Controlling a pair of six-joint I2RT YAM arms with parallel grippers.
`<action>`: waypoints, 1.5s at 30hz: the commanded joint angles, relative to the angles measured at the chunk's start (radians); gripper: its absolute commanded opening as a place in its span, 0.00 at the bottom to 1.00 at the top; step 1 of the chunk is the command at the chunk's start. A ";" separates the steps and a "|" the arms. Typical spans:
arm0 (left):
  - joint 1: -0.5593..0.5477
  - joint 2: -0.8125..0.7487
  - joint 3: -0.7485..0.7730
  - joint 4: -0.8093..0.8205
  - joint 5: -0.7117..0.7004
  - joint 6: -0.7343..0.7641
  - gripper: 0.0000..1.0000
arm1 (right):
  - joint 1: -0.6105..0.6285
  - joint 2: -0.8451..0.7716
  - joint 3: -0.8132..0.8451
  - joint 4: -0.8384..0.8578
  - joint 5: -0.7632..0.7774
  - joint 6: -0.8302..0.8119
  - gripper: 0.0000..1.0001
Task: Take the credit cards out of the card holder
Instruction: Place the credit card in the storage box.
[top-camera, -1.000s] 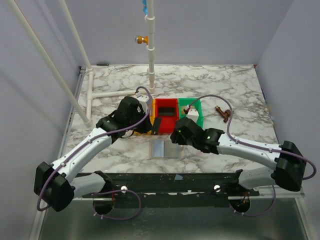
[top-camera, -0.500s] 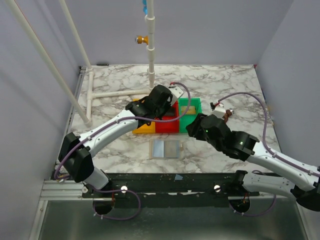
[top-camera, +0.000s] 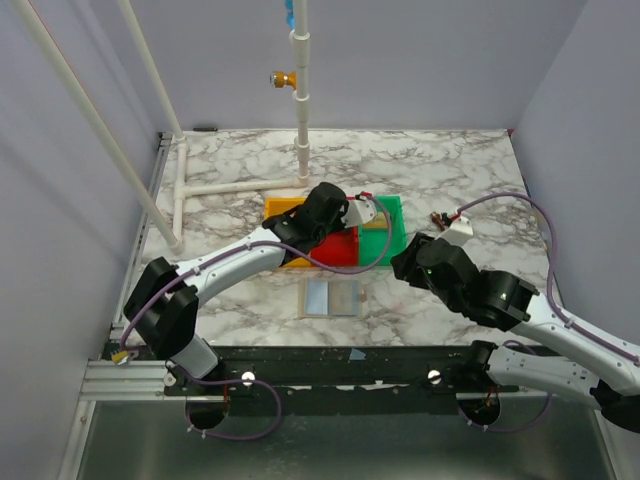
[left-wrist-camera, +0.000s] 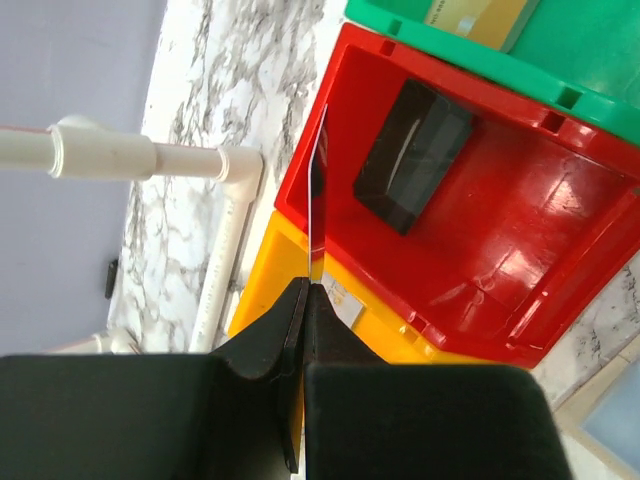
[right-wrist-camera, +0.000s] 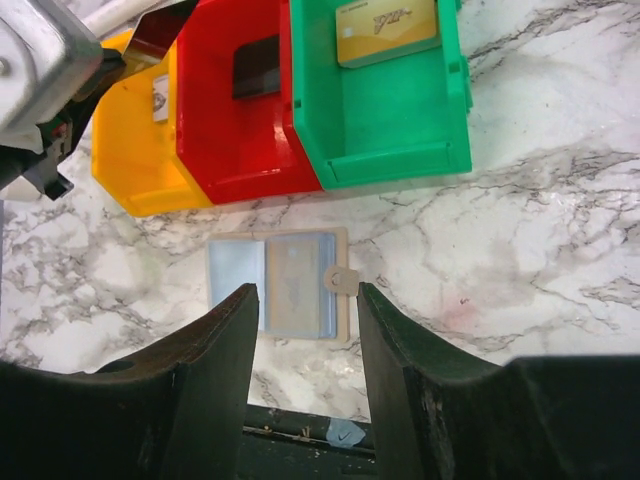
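the card holder (right-wrist-camera: 290, 283) lies opened flat on the marbled table (right-wrist-camera: 540, 220), low centre in the right wrist view: a tan-edged rectangle with smooth grey-blue lining and a small round snap tab, with bare stone around it and glossy plastic trays just above. a black card (left-wrist-camera: 412, 155) lies slanted in the red tray (left-wrist-camera: 520, 250) and a tan card (right-wrist-camera: 385, 30) flat in the green tray (right-wrist-camera: 400, 130). the left pincer (left-wrist-camera: 305, 295), reaching over the trays, is pressed together on a thin card (left-wrist-camera: 317, 190) held on edge by the red tray's rim, while the right pincer (right-wrist-camera: 305, 300) is spread and empty, right of the holder in the top view.
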 joint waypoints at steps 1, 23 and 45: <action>-0.019 0.021 -0.040 0.113 0.058 0.141 0.00 | -0.004 -0.015 -0.016 -0.041 0.043 0.025 0.49; 0.015 0.221 0.012 0.117 0.062 0.226 0.00 | -0.003 -0.026 -0.039 -0.047 0.021 0.035 0.49; 0.033 0.404 0.135 0.072 -0.066 0.183 0.00 | -0.004 0.013 -0.037 -0.023 0.000 0.025 0.49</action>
